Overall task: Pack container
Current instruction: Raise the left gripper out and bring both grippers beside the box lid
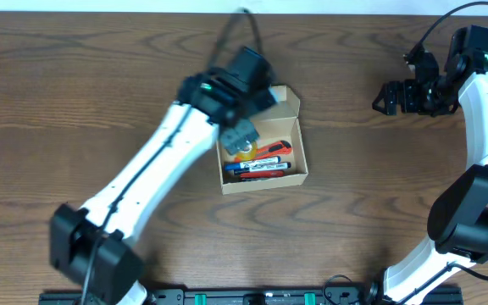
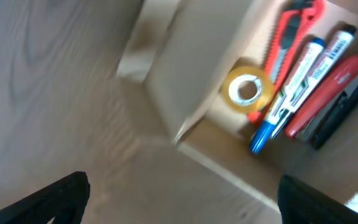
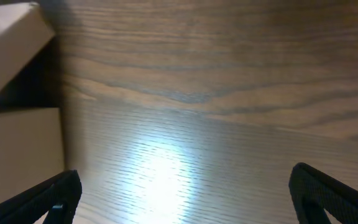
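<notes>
The container, a tan cardboard box with its flap lid up at the back, sits mid-table. Inside lie a yellow tape roll, an orange-red cutter, a blue-capped marker, a second marker and a red and black tool. My left gripper hovers over the box's left part, open, with nothing between its fingers. My right gripper hangs open over bare table at the far right, well away from the box, its fingers wide apart.
The table is dark wood grain. In the right wrist view the box shows at the left edge. My left arm crosses from the front left to the box; my right arm stands at the right edge.
</notes>
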`<move>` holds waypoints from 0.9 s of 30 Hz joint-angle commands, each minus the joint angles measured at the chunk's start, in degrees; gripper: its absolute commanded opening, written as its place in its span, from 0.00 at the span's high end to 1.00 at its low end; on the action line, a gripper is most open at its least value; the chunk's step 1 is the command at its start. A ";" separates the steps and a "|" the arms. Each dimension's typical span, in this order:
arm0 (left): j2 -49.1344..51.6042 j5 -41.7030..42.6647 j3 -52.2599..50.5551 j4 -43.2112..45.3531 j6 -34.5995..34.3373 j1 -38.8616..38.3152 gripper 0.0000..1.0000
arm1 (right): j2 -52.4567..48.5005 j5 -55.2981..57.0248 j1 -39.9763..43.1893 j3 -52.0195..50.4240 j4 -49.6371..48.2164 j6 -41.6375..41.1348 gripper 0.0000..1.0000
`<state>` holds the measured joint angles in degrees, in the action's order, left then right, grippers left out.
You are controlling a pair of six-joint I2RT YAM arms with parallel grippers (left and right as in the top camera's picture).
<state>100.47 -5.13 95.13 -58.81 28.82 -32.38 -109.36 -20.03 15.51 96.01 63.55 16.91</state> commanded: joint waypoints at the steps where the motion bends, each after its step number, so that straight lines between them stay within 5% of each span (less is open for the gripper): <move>1: -4.50 10.43 1.46 -0.81 -8.02 6.29 0.05 | 1.40 -6.75 -0.22 -0.17 0.09 -0.59 0.01; 3: -5.31 17.59 1.44 -1.36 -9.46 10.80 0.05 | 1.40 -10.45 -0.24 -0.17 0.09 -0.59 0.12; 8: -4.46 29.81 0.35 -4.72 -9.53 22.56 0.05 | 1.40 -14.75 -2.16 -0.17 0.42 -2.71 0.75; 11: -3.39 35.74 -1.14 -5.01 -9.11 28.61 0.02 | 1.20 -14.75 -4.52 -0.20 0.46 -4.00 0.94; 13: -2.08 39.85 -2.10 -4.92 -9.11 32.11 0.00 | 0.68 -14.95 -6.25 -0.20 0.35 -5.16 0.97; 18: 2.80 48.89 -4.92 -4.15 -9.14 36.87 0.16 | -2.78 -15.91 -10.08 -0.17 0.35 -8.61 0.99; 27: 14.91 61.24 -5.11 -3.82 -9.25 36.85 0.28 | -11.80 -23.34 -12.66 -0.17 -0.57 -10.56 0.99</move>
<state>113.19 48.80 90.32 -62.70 19.44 4.62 -119.07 -39.07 3.46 95.92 63.31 8.16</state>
